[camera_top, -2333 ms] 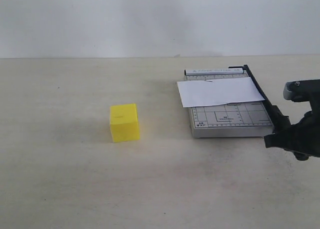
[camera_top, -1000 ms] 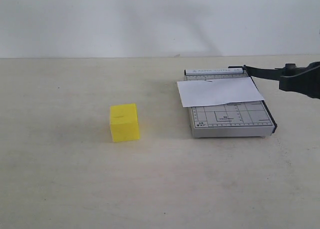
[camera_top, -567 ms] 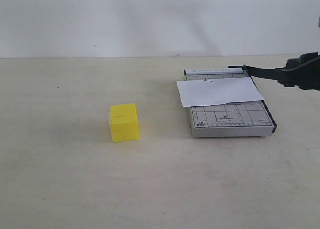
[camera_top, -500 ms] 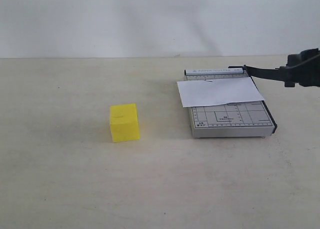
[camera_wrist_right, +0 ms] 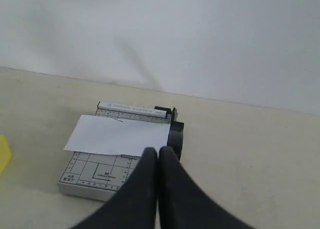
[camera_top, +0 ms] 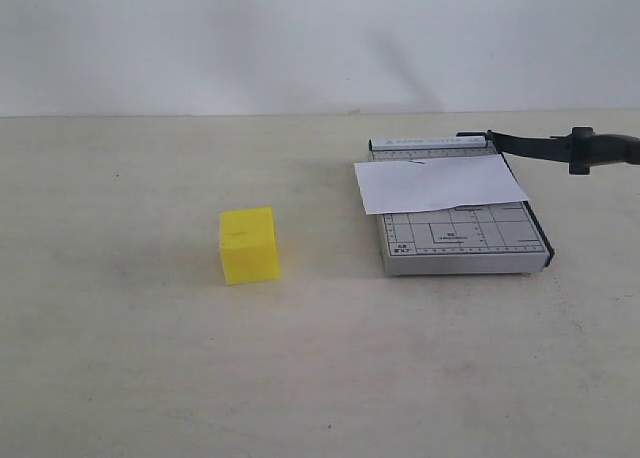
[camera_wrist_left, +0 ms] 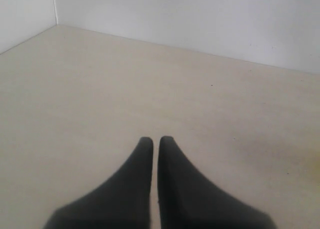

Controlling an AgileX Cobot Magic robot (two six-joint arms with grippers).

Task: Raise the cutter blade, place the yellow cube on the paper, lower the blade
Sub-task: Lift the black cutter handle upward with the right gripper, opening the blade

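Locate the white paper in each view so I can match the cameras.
Exterior view: the paper lies right of centre, across the far part of the grey cutter base.
Left wrist view: not in it.
Right wrist view: the paper lies on that base, just beyond the right end effector.
Shared landmark: the gridded base, in exterior and right wrist views.

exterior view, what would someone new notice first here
The bright yellow cube stands out most, alone on the pale table to the left of the grey cutter base. Next is the white paper, which lies across the far part of that base and overhangs its left edge. The black cutter blade is lifted clear of the base on its right side.
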